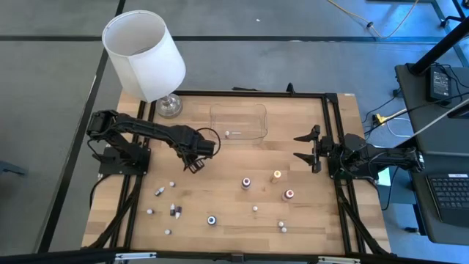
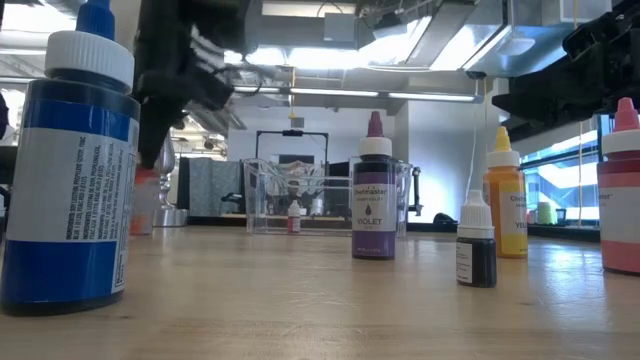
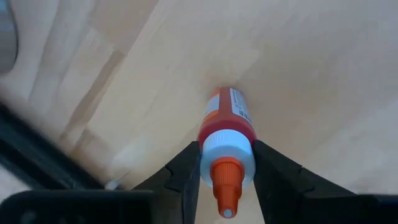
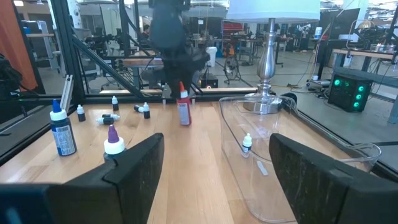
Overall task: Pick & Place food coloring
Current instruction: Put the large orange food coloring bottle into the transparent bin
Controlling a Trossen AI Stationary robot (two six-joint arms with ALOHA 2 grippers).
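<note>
My left gripper [image 3: 226,147] points down near the table's left middle [image 1: 194,163] and is shut on an orange food coloring bottle [image 3: 225,118] with a white cap. Other food coloring bottles stand apart: purple [image 1: 246,182], yellow [image 1: 276,176], red [image 1: 289,194], blue [image 1: 212,219], and tiny ones [image 1: 159,191] near the front left. One tiny bottle [image 4: 247,144] stands inside the clear tray [image 1: 256,110]. My right gripper [image 1: 304,147] is open at the right side, level, facing left and touching nothing. My left gripper pinches the orange bottle's white cap [image 3: 239,144] between its two fingers [image 3: 186,171], just below the orange tip. The fingers come from above, pointing down. The bottle stays upright below them [image 4: 183,112]; whether its base rests on the table, I cannot tell.
A white-shaded lamp [image 1: 145,53] stands on its glass base [image 1: 168,107] at the far left corner, just left of the tray. A black frame [image 1: 330,125] borders the table. Bare wood lies between the tray and the standing bottles.
</note>
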